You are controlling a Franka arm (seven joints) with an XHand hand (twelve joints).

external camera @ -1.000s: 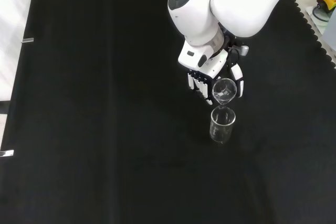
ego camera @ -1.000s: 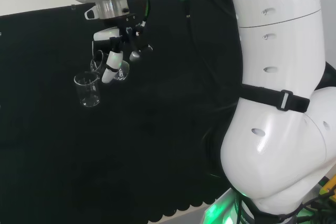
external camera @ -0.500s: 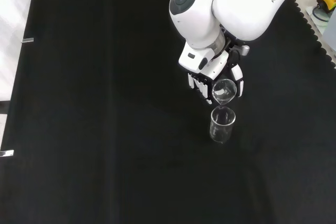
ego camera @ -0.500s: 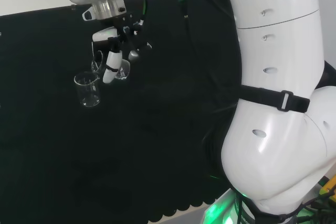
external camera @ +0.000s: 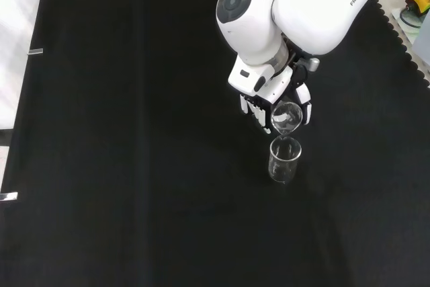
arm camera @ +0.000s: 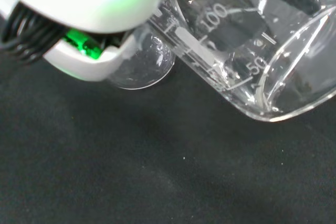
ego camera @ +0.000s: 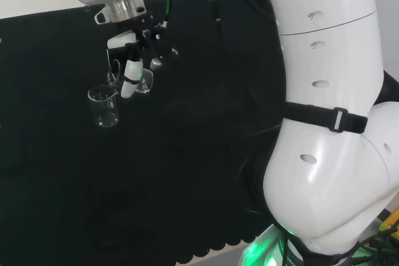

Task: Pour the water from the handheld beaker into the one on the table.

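A clear glass beaker [external camera: 285, 160] stands upright on the black cloth [external camera: 134, 139]; in the head view this standing beaker [ego camera: 104, 106] is at the left. Just above it, my hand [external camera: 262, 107] is shut on a second clear beaker [external camera: 287, 116], which is tipped with its mouth toward the standing one. In the head view the held beaker [ego camera: 142, 81] hangs to the right of and a little above the standing beaker, with my hand [ego camera: 132, 73] curled round it. The wrist view shows the held beaker [arm camera: 247, 51] close up, tilted, and the standing beaker [arm camera: 142, 64] below it.
The arm's big white links [ego camera: 324, 123] take up the right of the head view, and a white link [external camera: 282, 11] stands above the hand in the front view. Metal clips [external camera: 35, 51] sit on the cloth's far left edge.
In the head view the hand with its beaker has stayed in place. The standing beaker has not moved.
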